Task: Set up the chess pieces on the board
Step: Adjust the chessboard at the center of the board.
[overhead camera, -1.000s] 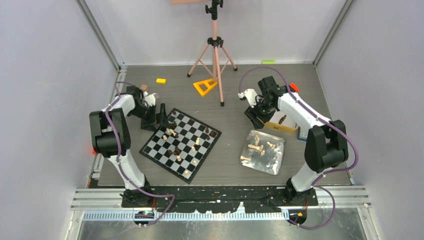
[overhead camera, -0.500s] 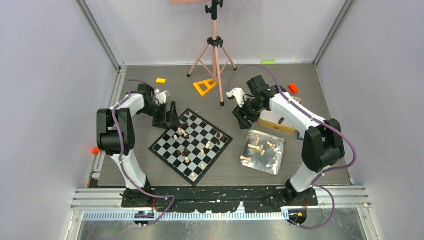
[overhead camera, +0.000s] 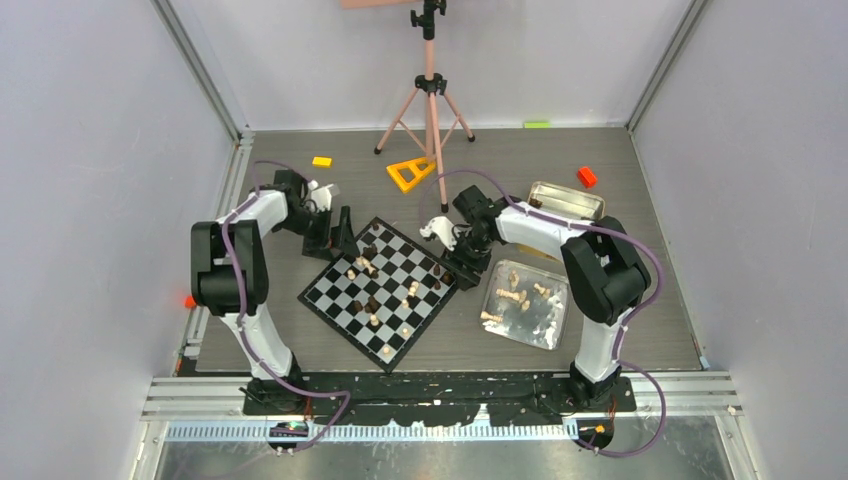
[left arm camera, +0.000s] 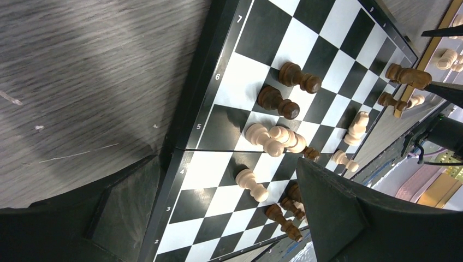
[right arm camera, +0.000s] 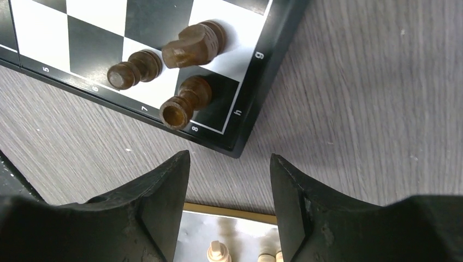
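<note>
The board [overhead camera: 335, 305] lies turned like a diamond in mid-table, with light and dark chess pieces [overhead camera: 365, 267] scattered on it, several toppled. My left gripper [overhead camera: 338, 232] is at its upper-left edge, open and empty; in the left wrist view its jaws [left arm camera: 229, 218] straddle that edge over a standing light pawn [left arm camera: 251, 184]. My right gripper [overhead camera: 458, 268] hovers open and empty just off the board's right corner. There, a dark knight [right arm camera: 196, 43], a dark pawn [right arm camera: 134, 68] and a dark rook [right arm camera: 183, 101] stand in the right wrist view, ahead of the fingertips [right arm camera: 164, 183].
A silver tray [overhead camera: 555, 330] with several light pieces lies right of the board. A gold-rimmed tin [overhead camera: 565, 200] sits behind it. A tripod [overhead camera: 431, 110], a yellow triangle [overhead camera: 410, 173], a yellow block [overhead camera: 321, 161] and an orange block [overhead camera: 586, 177] are at the back.
My right arm swung left from over the tin to the board's right corner. The board and my left gripper shifted right a second ago and have since held still.
</note>
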Robot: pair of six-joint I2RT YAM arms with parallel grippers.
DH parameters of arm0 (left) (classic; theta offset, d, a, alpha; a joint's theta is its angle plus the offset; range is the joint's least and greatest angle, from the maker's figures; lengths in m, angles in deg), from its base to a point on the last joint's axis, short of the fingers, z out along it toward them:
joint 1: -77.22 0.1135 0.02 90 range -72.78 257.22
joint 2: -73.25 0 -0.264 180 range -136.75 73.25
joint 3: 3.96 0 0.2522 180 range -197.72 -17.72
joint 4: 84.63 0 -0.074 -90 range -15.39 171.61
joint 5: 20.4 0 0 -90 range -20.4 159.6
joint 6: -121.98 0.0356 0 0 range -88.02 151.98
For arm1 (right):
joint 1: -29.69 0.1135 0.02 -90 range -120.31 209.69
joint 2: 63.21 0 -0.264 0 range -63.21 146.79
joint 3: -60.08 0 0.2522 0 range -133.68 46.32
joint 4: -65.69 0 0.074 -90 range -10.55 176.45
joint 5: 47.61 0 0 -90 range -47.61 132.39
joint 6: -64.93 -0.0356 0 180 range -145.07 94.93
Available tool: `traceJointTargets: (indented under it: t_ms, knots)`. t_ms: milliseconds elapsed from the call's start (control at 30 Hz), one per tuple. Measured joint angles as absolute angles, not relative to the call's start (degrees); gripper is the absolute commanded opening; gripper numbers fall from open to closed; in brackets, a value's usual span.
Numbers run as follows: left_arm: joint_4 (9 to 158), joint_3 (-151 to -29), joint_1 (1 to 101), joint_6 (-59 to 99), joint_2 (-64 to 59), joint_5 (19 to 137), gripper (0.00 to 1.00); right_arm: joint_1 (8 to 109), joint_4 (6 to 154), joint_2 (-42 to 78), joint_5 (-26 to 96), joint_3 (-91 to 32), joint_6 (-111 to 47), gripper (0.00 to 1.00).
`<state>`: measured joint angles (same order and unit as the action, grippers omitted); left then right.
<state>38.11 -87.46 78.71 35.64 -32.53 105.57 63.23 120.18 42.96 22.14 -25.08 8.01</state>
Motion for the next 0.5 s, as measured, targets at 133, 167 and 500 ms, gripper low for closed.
traceJointTargets:
  t_ms: [133, 167, 500]
  knots:
    - [38.1, -87.1, 78.7, 36.0, -32.4, 105.5, 0.98, 63.9, 118.8, 43.8, 22.9, -24.4, 8.3, 0.58]
    - [38.1, -87.1, 78.7, 36.5, -32.4, 105.5, 0.98, 63.9, 118.5, 44.0, 23.1, -24.5, 8.3, 0.56]
    - [36.4, -88.1, 78.1, 40.1, -33.9, 107.2, 0.99, 63.0, 118.6, 45.5, 25.8, -26.5, 7.1, 0.52]
